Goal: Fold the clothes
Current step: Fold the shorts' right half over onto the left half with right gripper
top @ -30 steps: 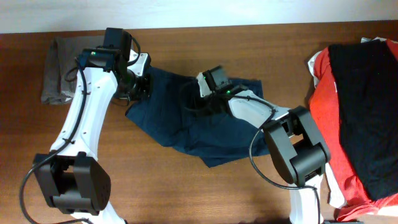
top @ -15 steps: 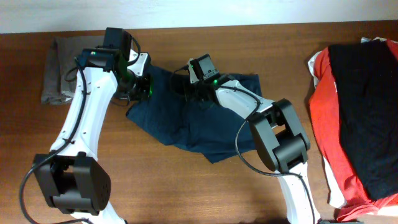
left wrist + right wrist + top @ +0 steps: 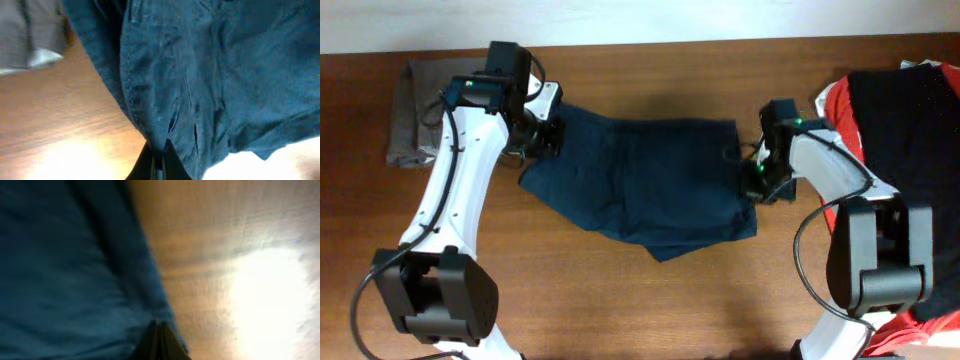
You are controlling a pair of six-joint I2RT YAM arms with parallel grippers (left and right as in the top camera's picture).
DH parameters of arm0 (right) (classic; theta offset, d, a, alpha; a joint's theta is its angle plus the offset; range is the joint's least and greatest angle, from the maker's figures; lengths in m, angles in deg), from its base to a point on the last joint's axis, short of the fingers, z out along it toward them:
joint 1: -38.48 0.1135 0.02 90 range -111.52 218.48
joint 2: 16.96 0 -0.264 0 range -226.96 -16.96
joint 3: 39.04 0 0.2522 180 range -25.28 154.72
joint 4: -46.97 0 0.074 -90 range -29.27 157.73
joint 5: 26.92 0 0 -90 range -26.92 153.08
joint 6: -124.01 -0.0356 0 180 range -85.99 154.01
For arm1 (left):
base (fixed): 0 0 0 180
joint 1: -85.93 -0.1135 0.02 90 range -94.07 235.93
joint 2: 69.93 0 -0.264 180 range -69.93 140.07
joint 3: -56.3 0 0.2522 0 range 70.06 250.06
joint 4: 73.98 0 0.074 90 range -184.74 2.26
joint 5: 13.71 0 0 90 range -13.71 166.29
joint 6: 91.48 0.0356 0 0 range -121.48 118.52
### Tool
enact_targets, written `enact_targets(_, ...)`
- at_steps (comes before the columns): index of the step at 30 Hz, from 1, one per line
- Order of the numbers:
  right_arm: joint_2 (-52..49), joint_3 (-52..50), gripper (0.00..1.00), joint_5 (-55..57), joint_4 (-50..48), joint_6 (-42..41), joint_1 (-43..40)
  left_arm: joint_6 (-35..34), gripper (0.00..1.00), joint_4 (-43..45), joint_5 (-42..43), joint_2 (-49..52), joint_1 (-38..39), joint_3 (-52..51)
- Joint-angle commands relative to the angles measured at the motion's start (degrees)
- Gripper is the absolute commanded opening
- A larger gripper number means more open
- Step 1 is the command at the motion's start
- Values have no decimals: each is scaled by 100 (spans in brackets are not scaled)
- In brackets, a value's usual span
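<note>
Fingers (image 3: 146,169) of the left gripper (image 3: 542,141): pressed together, pinching a seamed fold of the dark blue garment (image 3: 650,185). Spreading away from those tips in the wrist view, rumpled blue cloth over most of the frame. Up and to the left of them, a corner of the grey-brown folded cloth (image 3: 25,35) on the bare wood of the table (image 3: 60,135), just beside the garment's edge.

Fingers (image 3: 167,347) of the right gripper (image 3: 758,186): closed together too, tips meeting on the garment's edge. Too blurred to tell how much cloth sits between them. Blue fabric to one side of the tips, bare wood with a bright glare to the other.

From overhead: garment spread between the two grippers, held at opposite ends. Beyond the right gripper, away from the garment, a heap of red and black clothes (image 3: 890,150). Beyond the left gripper, the grey-brown cloth, near but apart.
</note>
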Motion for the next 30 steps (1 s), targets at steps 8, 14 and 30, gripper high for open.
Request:
enact_targets(8, 35, -852, 4, -1360, -752, -673, 863, 87, 1, -125, -505, -173, 81, 826)
enact_targets(14, 35, -857, 4, -828, -715, -927, 1478, -964, 1, 85, -225, -140, 595, 824)
enact_targets(30, 260, -636, 4, -763, -356, -42, 1224, -1633, 2, 636, 835, 1045, 1851, 824)
